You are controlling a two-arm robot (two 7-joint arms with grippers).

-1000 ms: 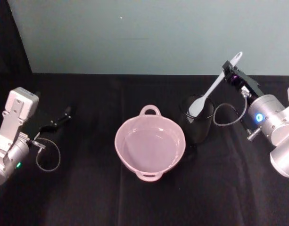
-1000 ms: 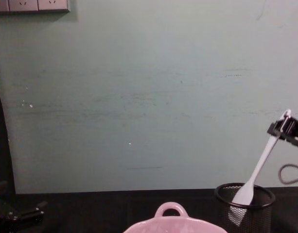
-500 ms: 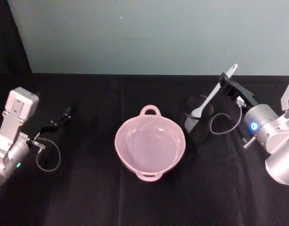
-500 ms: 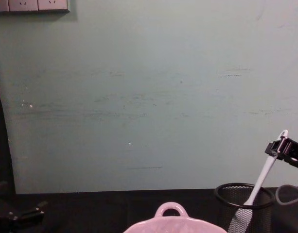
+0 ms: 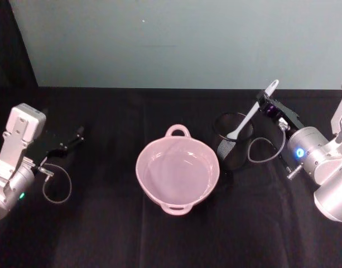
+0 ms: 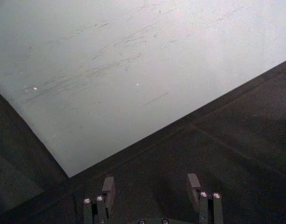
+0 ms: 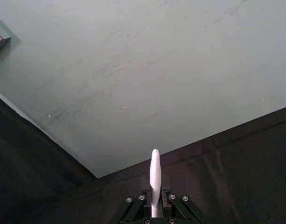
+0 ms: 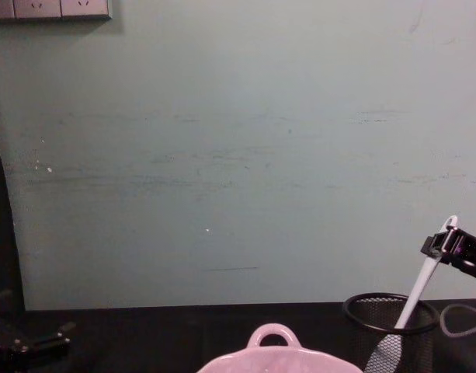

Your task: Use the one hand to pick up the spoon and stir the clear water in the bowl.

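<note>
Slim white spoon (image 5: 250, 116) in mesh cup (image 5: 232, 139)

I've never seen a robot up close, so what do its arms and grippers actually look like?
Both arms are rounded silver-white metal segments. The right gripper is a black boxy unit with a looping grey cable and a small blue light behind it. The left gripper is also black, with a thin cable loop, a green light, and dark flat fingers.
</note>
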